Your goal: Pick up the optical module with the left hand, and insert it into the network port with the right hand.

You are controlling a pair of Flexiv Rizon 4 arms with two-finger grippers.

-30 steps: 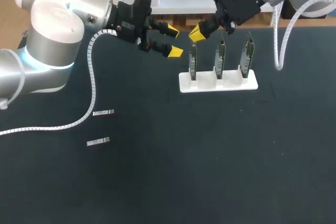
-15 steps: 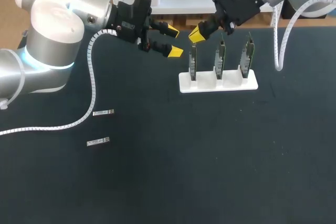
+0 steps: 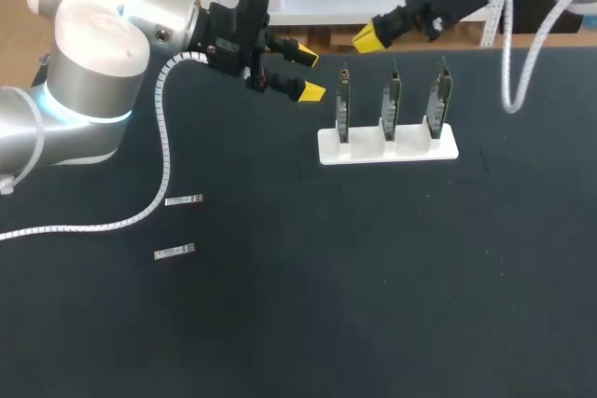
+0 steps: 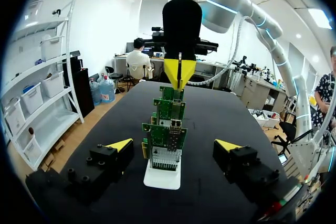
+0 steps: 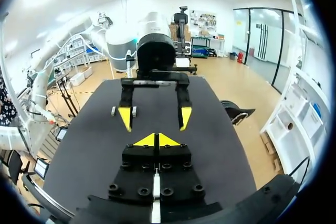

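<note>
Since right gripper (image 3: 376,37) pulled back to far right, off board rack (image 3: 387,148), tips pinched together, empty. Left gripper (image 3: 306,72) unmoved, splayed, holding nothing. Optical module (image 3: 184,199), second module (image 3: 174,251) untouched near left on table (image 3: 373,305); pickup not begun.

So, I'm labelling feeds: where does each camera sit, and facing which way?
Head view: above and behind, looking down on the table; shows left gripper and right gripper near the board holder.
Left wrist view: on the left arm, facing the boards, right gripper beyond; own open fingertips show.
Right wrist view: on the right arm, facing the left gripper; own shut tips show.
Shared: wrist views face each other.
</note>
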